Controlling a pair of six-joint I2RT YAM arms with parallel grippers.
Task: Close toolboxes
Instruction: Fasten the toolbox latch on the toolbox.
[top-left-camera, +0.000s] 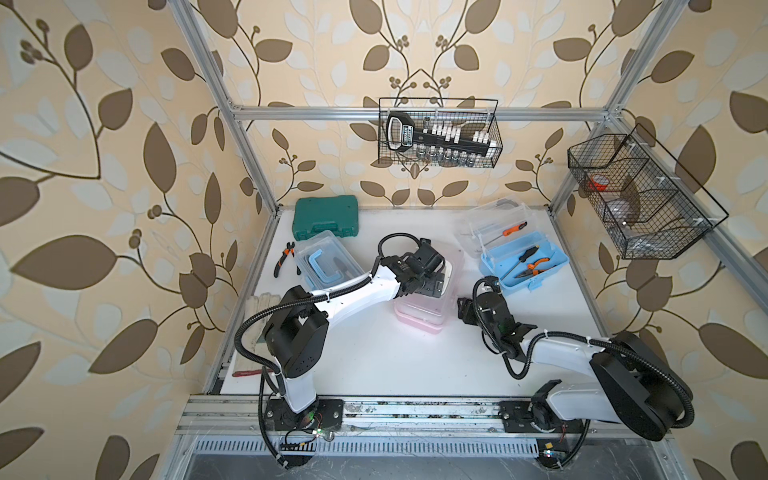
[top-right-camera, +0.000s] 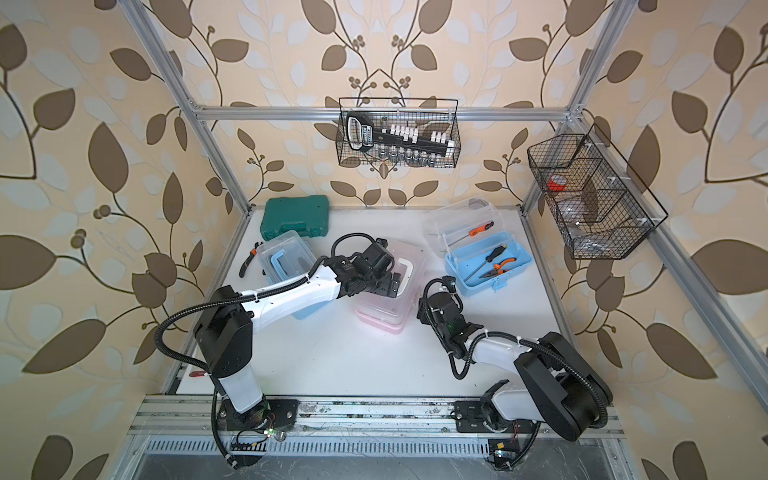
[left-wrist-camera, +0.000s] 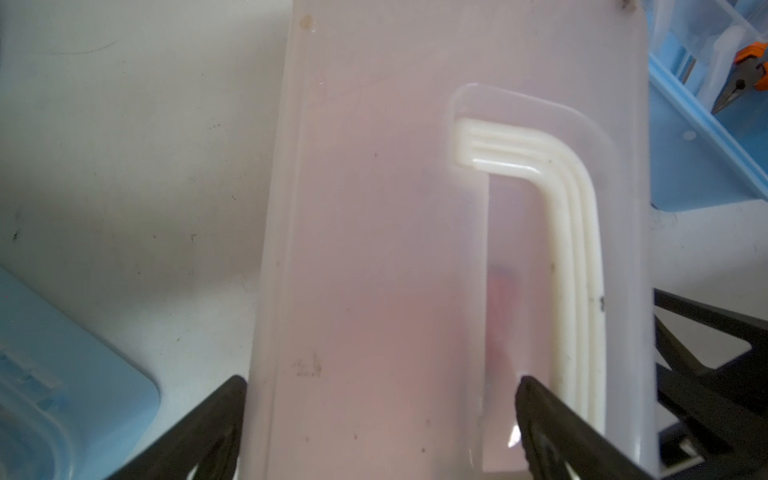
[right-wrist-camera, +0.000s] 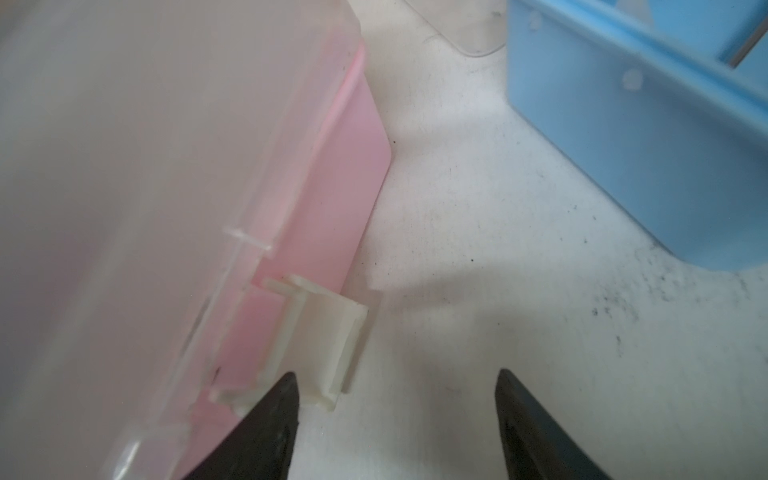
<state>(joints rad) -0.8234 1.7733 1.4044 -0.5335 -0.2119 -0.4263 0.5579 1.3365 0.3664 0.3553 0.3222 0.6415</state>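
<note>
The pink toolbox (top-left-camera: 419, 318) (top-right-camera: 380, 318) stands mid-table with its frosted clear lid (left-wrist-camera: 374, 208) down. My left gripper (top-left-camera: 432, 286) (left-wrist-camera: 380, 380) hangs open just over that lid; one finger is at the lid's edge, the other beside the white handle (left-wrist-camera: 573, 249). My right gripper (top-left-camera: 463, 307) (right-wrist-camera: 397, 374) is open at table level beside the box, one fingertip against its white latch (right-wrist-camera: 324, 332), which sticks out from the pink base (right-wrist-camera: 332, 174). A light blue toolbox (top-left-camera: 328, 262) at the left has its lid down. Another light blue toolbox (top-left-camera: 525, 262) at the right stands open with tools inside.
A dark green case (top-left-camera: 326, 218) sits at the back left, with pliers (top-left-camera: 284, 257) and gloves (top-left-camera: 266, 301) along the left edge. Wire baskets hang on the back rail (top-left-camera: 438, 133) and the right rail (top-left-camera: 640, 195). The open clear lid (top-left-camera: 494, 224) leans behind the right-hand blue box.
</note>
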